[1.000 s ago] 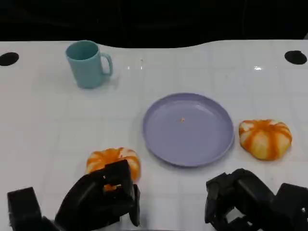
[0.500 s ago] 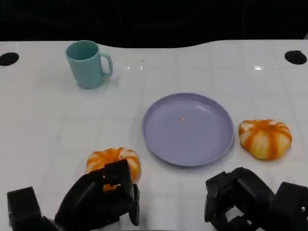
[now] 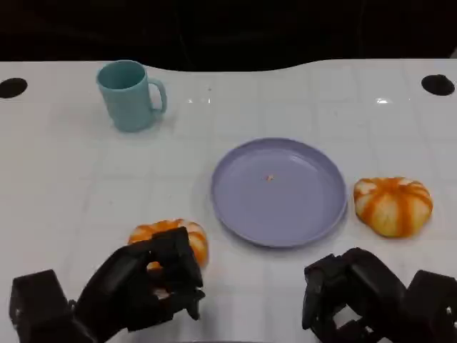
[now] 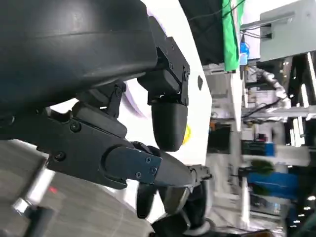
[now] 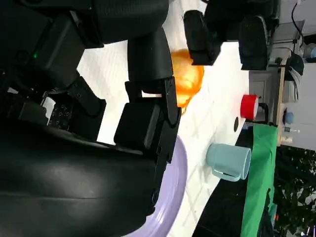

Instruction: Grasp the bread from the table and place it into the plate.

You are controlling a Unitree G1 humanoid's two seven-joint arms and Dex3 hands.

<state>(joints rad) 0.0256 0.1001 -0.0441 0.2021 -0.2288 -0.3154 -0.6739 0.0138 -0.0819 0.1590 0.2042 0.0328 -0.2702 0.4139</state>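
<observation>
Two orange, white-striped breads lie on the white table. The left bread (image 3: 173, 236) sits near the front edge, and my left hand (image 3: 139, 289) curls its fingers over its near side; orange shows between them. The same bread (image 5: 186, 79) shows in the right wrist view, and a yellow sliver of the right bread sits past my left hand's (image 4: 113, 123) fingers. The right bread (image 3: 393, 206) lies untouched beside the purple plate (image 3: 235, 214), which holds only a crumb. My right hand (image 3: 360, 300) rests near the front edge with fingers curled in, holding nothing.
A teal mug (image 3: 130, 94) stands at the back left, well away from the plate, and shows as the teal mug (image 5: 228, 160) in the right wrist view. Black holes (image 3: 438, 84) mark the table's far corners. A red object (image 5: 249, 106) stands beyond the table.
My left hand has barely moved and still has its fingers over the near half of the left bread, which stays in place on the table. The right hand, plate and right bread have not moved.
</observation>
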